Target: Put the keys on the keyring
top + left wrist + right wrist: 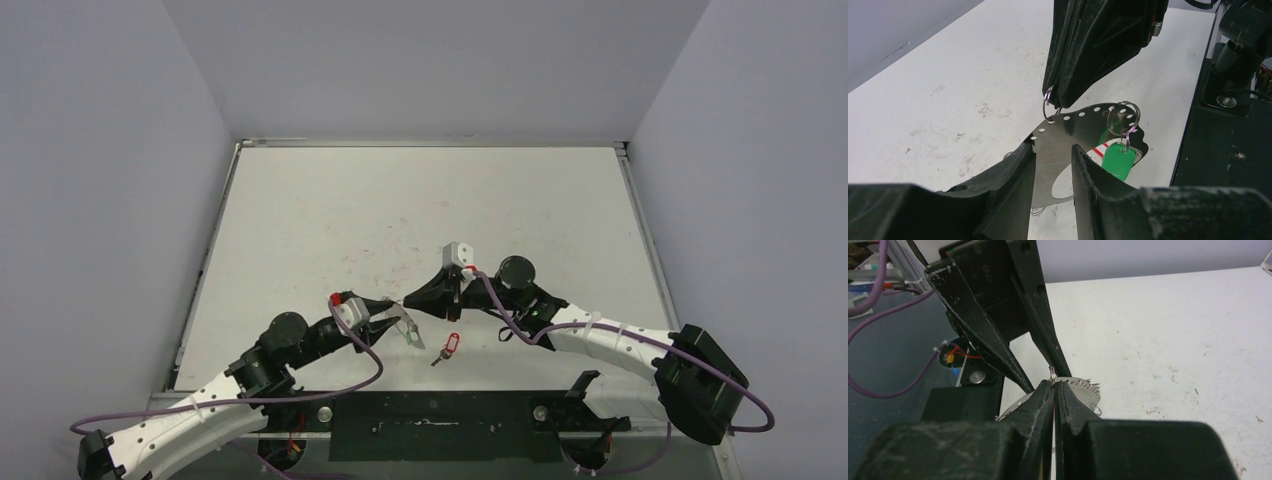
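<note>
The keyring (1083, 125) is a flat silvery loop pierced with small holes, held tilted well above the table between the two grippers. My right gripper (1053, 382) is shut on a small split ring (1048, 100) at its upper edge. My left gripper (1053, 147) is open, its fingers on either side of the loop's lower part with a gap showing. The green-tagged key (1118, 161) hangs from a ring on the loop's far side. The red-tagged key (447, 348) lies loose on the table, just on the near side of my right gripper.
The white table (400, 200) stretches away behind the grippers, enclosed by grey walls. A black base plate (430, 425) runs along the near edge between the arm bases. The right arm's purple cable (500, 310) loops close to the red key.
</note>
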